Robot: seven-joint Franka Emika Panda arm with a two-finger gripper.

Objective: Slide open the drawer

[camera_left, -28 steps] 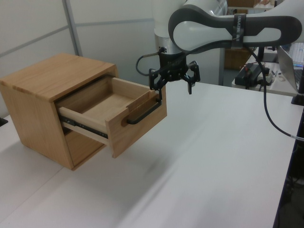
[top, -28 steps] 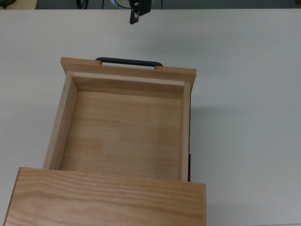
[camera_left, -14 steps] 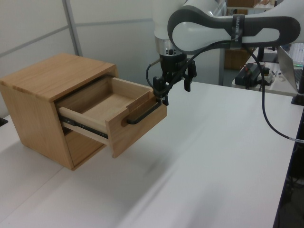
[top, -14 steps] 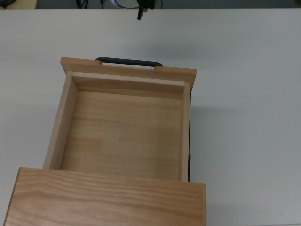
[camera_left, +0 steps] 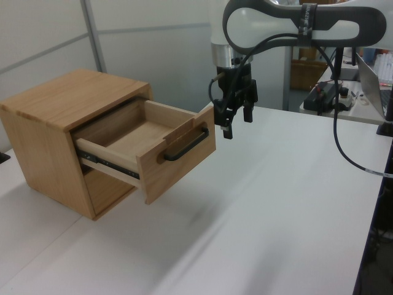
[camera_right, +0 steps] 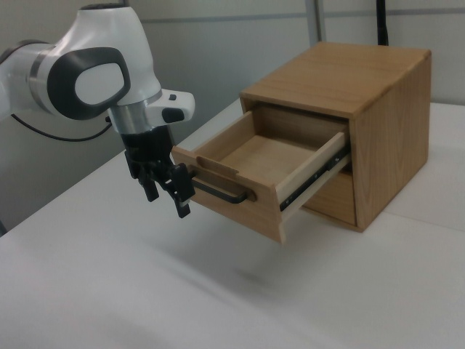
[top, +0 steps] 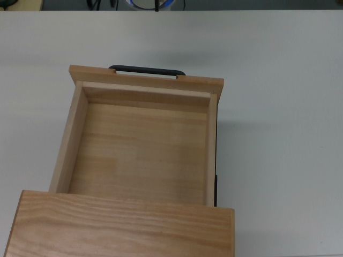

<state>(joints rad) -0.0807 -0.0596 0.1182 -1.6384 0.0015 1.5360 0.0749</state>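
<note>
Found the drawer [top: 140, 144] pulled far out of the wooden cabinet [camera_left: 61, 98], hanging over the white table [camera_left: 276, 203] on its dark side rails; could look right down into its bare wooden bottom from the top view; saw nothing inside it

Saw the thin black handle [top: 146, 69] on the front panel with nothing touching it; found the gripper [camera_left: 237, 125] just beside the handle's far end in the left view, up a little and off toward the left view's right; saw the same gripper [camera_right: 167, 202] in the right view at the right view's left of the handle, close but apart from it; saw its two fingers spread apart and holding nothing at all

Compared with a second ago: had hung right over the handle's end then, fingers wide and turned flat across; had since twisted round and pulled back from the drawer front; had also slipped almost fully out of the top view, past its upper edge; found the drawer itself in just the same spot, not moved at all

Judged the job as good as done; drawer open, handle let go; judged the backing away as the end of the pull, not the start of a new one; nothing left but to move the white arm [camera_left: 295, 24] clear without bumping the open front
</note>
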